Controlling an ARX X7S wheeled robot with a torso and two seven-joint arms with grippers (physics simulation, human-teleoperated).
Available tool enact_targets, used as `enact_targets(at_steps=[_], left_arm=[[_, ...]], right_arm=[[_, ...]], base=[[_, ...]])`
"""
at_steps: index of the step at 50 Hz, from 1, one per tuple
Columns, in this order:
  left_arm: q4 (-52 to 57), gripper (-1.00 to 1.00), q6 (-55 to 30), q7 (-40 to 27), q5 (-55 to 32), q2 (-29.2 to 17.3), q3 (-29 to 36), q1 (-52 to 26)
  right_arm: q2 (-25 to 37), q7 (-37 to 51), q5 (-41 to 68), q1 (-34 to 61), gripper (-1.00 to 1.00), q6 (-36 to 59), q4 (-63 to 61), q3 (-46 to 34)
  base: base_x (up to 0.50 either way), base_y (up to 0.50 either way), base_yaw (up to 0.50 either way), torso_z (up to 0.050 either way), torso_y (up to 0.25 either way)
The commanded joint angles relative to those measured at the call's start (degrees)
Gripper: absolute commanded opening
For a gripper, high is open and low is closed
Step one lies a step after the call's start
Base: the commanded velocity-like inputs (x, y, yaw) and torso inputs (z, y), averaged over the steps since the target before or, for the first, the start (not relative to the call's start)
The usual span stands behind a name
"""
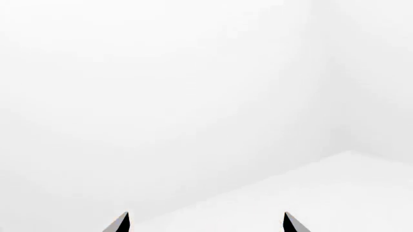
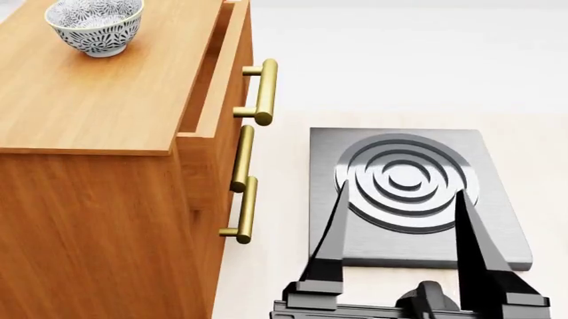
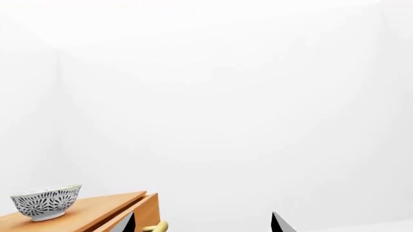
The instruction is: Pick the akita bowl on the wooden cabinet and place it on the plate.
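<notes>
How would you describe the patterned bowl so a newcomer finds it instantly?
Find the tall orange-brown wooden cabinet with brass handles. On its flat top, toward the back, stands the akita bowl. It is small, round and white, covered in dense dark petals, the only item there.

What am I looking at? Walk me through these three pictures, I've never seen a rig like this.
This is a simulated robot with two arms. The head picture looks down from its head. It shows a wooden cabinet with a patterned bowl on top and a grey stove beside it. In front is what seems to be the right gripper, open. The other two pictures come from cameras near each gripper. The right wrist one shows its fingertips apart, with the bowl and cabinet top beyond. The left gripper is open too and faces only white walls. Nothing is held, and no plate shows anywhere.
</notes>
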Motion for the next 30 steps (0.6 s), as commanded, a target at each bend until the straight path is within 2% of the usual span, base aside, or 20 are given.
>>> enact_targets(at_steps=[1, 5, 6, 8, 14, 22, 23, 28, 30], left_arm=[[-24.06, 1.00, -2.15, 15.36, 1.76, 10.42, 1.78, -5.83], [-38.75, 1.00, -2.93, 24.30, 3.14, 16.67, 3.39, -7.63], [-40.08, 1.00, -3.24, 25.19, 1.99, 16.98, 3.56, -7.62], [-41.95, 1.00, -4.09, 25.15, -2.12, 17.01, 4.50, -7.18], [-44.42, 1.00, -5.08, 27.54, -10.78, 17.02, 16.68, -7.30], [-47.79, 1.00, -5.79, 27.77, -21.41, 17.02, 25.24, -7.70], [-47.88, 1.00, -4.15, 24.95, -25.30, 16.82, 26.39, -7.40], [-47.88, 1.00, -3.98, 26.22, -37.69, 16.84, 44.62, -9.00], [-47.81, 1.00, -6.11, 26.91, -34.21, 17.02, 46.56, -9.00]], right_arm=[[0.16, -0.01, 0.10, 0.29, 1.00, -0.08, 0.12, -0.54], [0.21, 0.02, 0.11, 0.34, 1.00, -0.11, 0.15, -0.67], [0.28, 0.02, 0.02, 0.33, 1.00, -0.10, 0.11, -0.74], [0.30, 0.05, 0.09, 0.37, 1.00, -0.10, 0.17, -0.73], [0.38, -0.10, 0.41, 0.35, 1.00, -0.54, 0.79, -0.65], [0.65, -0.15, 0.36, 0.36, 1.00, -0.92, 1.27, -0.62], [0.61, -0.21, 0.34, 0.41, 1.00, -1.01, 1.55, -0.70], [0.65, -0.19, -0.02, 0.41, 1.00, -1.05, 1.82, -1.11], [0.59, -0.23, 0.15, 0.42, 1.00, -1.22, 2.06, -1.11]], base=[[0.00, 0.00, 0.00, 0.000, 0.000], [0.00, 0.00, 0.00, 0.000, 0.000], [0.00, 0.00, 0.00, 0.000, 0.000], [0.00, 0.00, 0.00, 0.000, 0.000], [0.00, 0.00, 0.00, 0.000, 0.000], [0.00, 0.00, 0.00, 0.000, 0.000], [0.00, 0.00, 0.00, 0.000, 0.000], [0.00, 0.00, 0.00, 0.000, 0.000], [0.00, 0.00, 0.00, 0.000, 0.000]])
